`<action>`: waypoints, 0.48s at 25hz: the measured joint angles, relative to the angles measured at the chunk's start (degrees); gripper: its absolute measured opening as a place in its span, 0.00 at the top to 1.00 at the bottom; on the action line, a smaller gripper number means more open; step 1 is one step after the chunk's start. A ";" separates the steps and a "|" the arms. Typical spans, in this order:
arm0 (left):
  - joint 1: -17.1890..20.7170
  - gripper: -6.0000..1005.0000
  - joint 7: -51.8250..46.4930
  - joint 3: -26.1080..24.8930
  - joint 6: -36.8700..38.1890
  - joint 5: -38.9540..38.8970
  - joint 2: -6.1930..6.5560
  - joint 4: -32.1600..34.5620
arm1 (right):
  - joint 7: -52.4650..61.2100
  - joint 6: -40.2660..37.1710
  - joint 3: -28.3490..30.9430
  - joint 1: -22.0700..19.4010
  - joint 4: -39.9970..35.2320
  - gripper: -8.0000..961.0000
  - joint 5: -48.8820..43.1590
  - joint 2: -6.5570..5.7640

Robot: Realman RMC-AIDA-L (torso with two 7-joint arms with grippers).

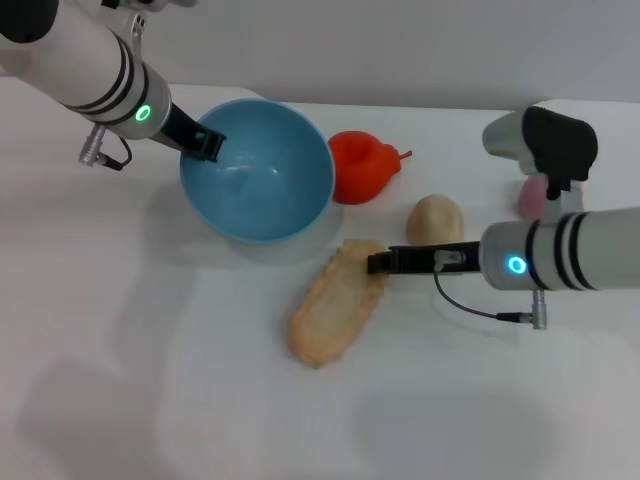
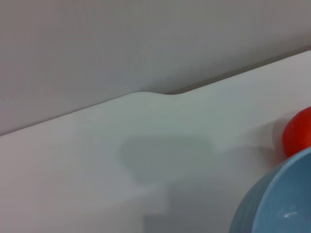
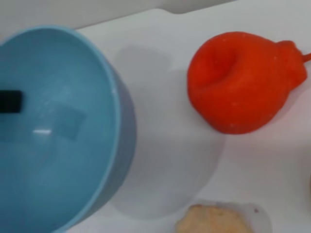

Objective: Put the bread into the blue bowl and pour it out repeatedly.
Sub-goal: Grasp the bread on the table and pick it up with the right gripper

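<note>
Nearest us, the bread point(image 1: 335, 303), a tan, rough-crusted oblong, lies on the white table point(image 1: 150, 380). Our right gripper point(image 1: 378, 263) touches its far end; whether the fingers grip we cannot tell. Beyond, our left gripper point(image 1: 208, 146) pinches the smooth, tilted bowl's point(image 1: 262, 190) rim, likely steadying it.

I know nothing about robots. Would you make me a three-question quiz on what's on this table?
1. True or false: the bread lies inside the blue bowl.
2. Which hand is at the bowl's rim: A) left hand B) right hand?
3. Fill in: the right hand's tip is at the ___.

Key: 1. False, it lies on the table. 2. A. 3. Bread.
</note>
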 joint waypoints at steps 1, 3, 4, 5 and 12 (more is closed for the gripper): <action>0.01 1.00 0.01 0.02 0.00 0.08 0.00 -0.03 | -1.06 -1.46 1.24 -0.66 -0.46 0.77 0.00 -0.15; 0.02 1.00 0.02 0.05 0.00 0.29 0.00 -0.24 | -4.20 -5.63 5.78 -2.02 -0.93 0.78 0.00 -0.45; 0.02 1.00 0.03 0.05 0.00 0.32 0.00 -0.38 | -6.15 -7.98 8.94 -2.87 -1.11 0.79 -0.01 -0.55; 0.01 1.00 0.03 0.05 0.00 0.34 0.00 -0.52 | -8.40 -10.44 12.20 -3.78 -1.26 0.79 -0.03 -0.58; -0.11 1.00 0.06 0.05 -0.27 0.30 0.00 -0.66 | -16.93 -21.45 25.50 -9.09 -2.23 0.84 -0.64 -1.48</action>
